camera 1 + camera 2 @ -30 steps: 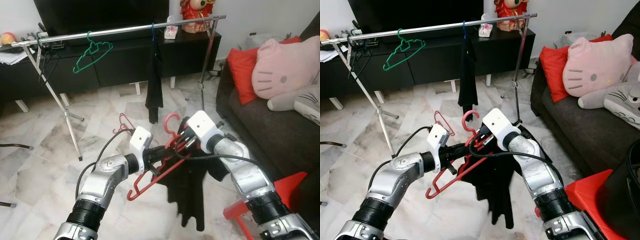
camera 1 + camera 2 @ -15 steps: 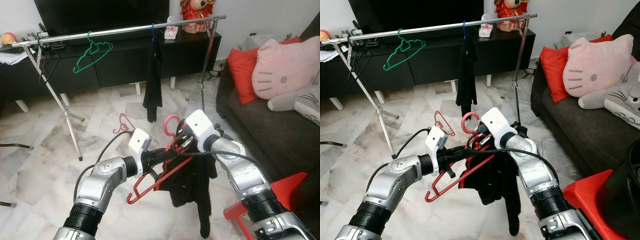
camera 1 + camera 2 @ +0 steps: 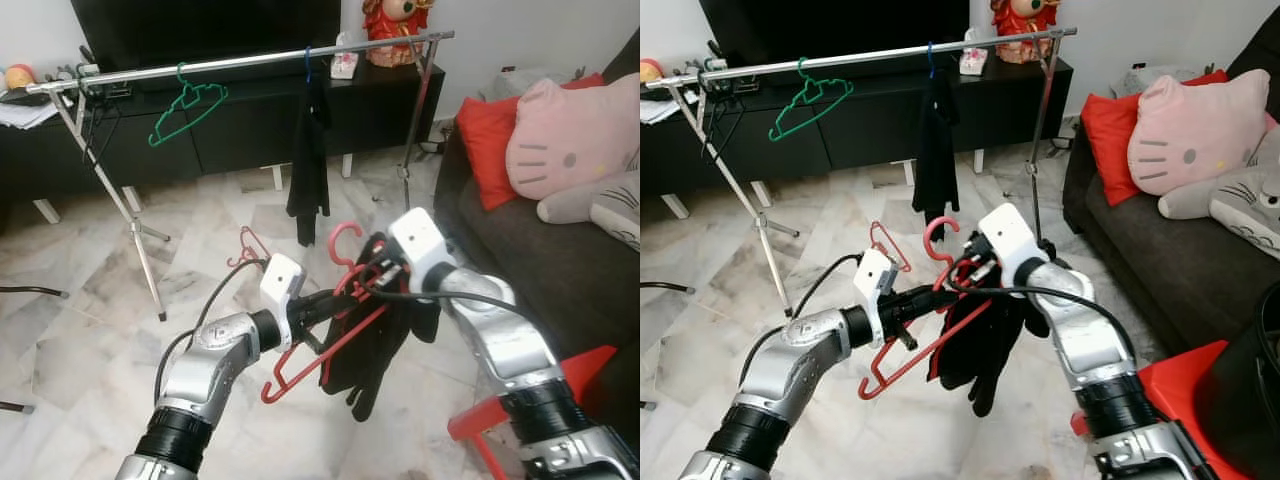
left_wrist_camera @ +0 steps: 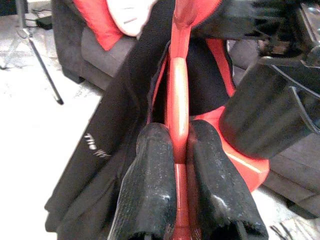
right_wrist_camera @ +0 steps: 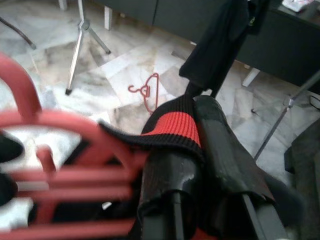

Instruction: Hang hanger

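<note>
A red hanger [image 3: 335, 335] is held tilted above the floor, its hook [image 3: 343, 240] pointing up. My left gripper [image 3: 318, 305] is shut on its bar, the two fingers [image 4: 150, 190] pressed either side of the red bar [image 4: 177, 100]. A black garment [image 3: 378, 340] with a red-striped collar [image 5: 172, 127] hangs from the hanger's right end. My right gripper [image 3: 372, 270] is shut on that collar beside the hook. The silver clothes rail [image 3: 250, 60] stands further back, carrying a green hanger [image 3: 187, 103] and a black garment [image 3: 308, 165].
Another red hanger [image 3: 248, 250] lies on the marble floor between me and the rail. A dark sofa [image 3: 540, 240] with red and pink cushions is on the right. A red stool [image 3: 500, 415] is near my right arm, and a black TV cabinet [image 3: 240, 120] stands behind the rail.
The black garment, hanging spread wider a second ago, now hangs bunched off the floor from the hanger. My right gripper has shifted slightly right; the left arm holds steady.
</note>
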Motion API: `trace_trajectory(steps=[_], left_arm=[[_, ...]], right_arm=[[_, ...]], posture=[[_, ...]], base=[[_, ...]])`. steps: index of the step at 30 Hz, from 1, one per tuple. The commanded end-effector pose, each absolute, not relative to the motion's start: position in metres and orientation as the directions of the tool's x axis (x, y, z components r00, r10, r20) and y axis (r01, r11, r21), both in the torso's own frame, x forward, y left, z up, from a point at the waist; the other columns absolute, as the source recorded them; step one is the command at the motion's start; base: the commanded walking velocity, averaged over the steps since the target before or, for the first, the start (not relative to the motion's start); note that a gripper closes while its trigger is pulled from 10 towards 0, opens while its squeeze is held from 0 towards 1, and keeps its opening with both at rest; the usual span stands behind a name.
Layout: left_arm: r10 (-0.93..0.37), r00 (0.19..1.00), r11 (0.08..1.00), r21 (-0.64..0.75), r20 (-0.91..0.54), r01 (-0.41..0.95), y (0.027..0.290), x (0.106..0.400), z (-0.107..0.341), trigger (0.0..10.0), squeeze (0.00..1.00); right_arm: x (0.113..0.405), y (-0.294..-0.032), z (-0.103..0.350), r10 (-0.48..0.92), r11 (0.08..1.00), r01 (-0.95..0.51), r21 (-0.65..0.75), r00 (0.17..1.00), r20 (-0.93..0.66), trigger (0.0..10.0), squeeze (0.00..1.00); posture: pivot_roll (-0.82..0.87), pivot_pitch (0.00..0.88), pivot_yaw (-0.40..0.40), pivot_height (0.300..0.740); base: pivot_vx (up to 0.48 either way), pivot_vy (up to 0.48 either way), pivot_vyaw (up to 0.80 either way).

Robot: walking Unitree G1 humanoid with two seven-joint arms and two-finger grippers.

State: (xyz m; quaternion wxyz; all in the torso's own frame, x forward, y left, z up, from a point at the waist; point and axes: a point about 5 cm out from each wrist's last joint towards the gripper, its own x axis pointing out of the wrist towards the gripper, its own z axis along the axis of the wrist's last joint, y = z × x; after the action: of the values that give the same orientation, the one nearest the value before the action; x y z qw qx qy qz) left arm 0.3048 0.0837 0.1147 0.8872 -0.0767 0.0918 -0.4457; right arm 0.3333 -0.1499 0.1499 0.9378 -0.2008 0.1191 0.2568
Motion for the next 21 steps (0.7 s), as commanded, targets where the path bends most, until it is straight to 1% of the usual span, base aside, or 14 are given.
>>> trace_trajectory(steps=[1,5,9,12,16,18,20,21], left_arm=[[-0.781,0.622,0.620,-0.186,-0.055,0.762,0.088,0.313,0.124,10.0,0.00],[-0.778,0.626,0.623,-0.189,-0.052,0.759,0.089,0.313,0.124,10.0,0.00],[-0.785,0.617,0.613,-0.197,-0.049,0.765,0.088,0.312,0.124,10.0,0.00],[-0.810,0.586,0.580,-0.211,-0.039,0.787,0.084,0.310,0.125,10.0,0.00],[-0.843,0.537,0.527,-0.233,-0.026,0.817,0.079,0.304,0.127,10.0,0.00],[-0.850,0.526,0.517,-0.235,-0.027,0.823,0.078,0.303,0.127,10.0,0.00],[-0.857,0.515,0.506,-0.237,-0.029,0.829,0.078,0.301,0.126,10.0,0.00],[-0.856,0.515,0.507,-0.238,-0.029,0.829,0.077,0.301,0.125,10.0,0.00]], right_arm=[[0.330,-0.153,0.154,0.450,0.772,-0.543,-0.330,0.834,-0.319,10.0,0.00],[0.330,-0.156,0.154,0.446,0.773,-0.538,-0.336,0.838,-0.315,10.0,0.00],[0.329,-0.152,0.158,0.463,0.776,-0.539,-0.326,0.839,-0.286,10.0,0.00],[0.332,-0.146,0.163,0.483,0.782,-0.536,-0.317,0.844,-0.234,10.0,0.00],[0.339,-0.143,0.172,0.486,0.793,-0.508,-0.336,0.860,-0.154,10.0,0.00],[0.340,-0.142,0.175,0.490,0.793,-0.507,-0.338,0.861,-0.141,10.0,0.00],[0.341,-0.140,0.178,0.506,0.782,-0.518,-0.348,0.852,-0.130,10.0,0.00],[0.340,-0.135,0.181,0.543,0.762,-0.546,-0.348,0.832,-0.117,10.0,0.00]], posture=[[-0.11,0.014,0.024,0.740],[-0.11,0.015,0.025,0.740],[-0.11,0.015,0.028,0.740],[-0.11,0.015,0.028,0.740],[-0.11,0.010,0.026,0.740],[-0.11,0.010,0.026,0.740],[-0.11,0.010,0.023,0.740],[-0.11,0.011,0.020,0.740]], base=[[0.000,0.000,0.00],[0.000,0.000,0.00],[0.000,0.000,0.00],[0.000,0.000,0.00],[0.000,0.000,0.00],[0.000,0.000,0.00],[0.000,0.000,0.00],[0.000,0.000,0.00]])
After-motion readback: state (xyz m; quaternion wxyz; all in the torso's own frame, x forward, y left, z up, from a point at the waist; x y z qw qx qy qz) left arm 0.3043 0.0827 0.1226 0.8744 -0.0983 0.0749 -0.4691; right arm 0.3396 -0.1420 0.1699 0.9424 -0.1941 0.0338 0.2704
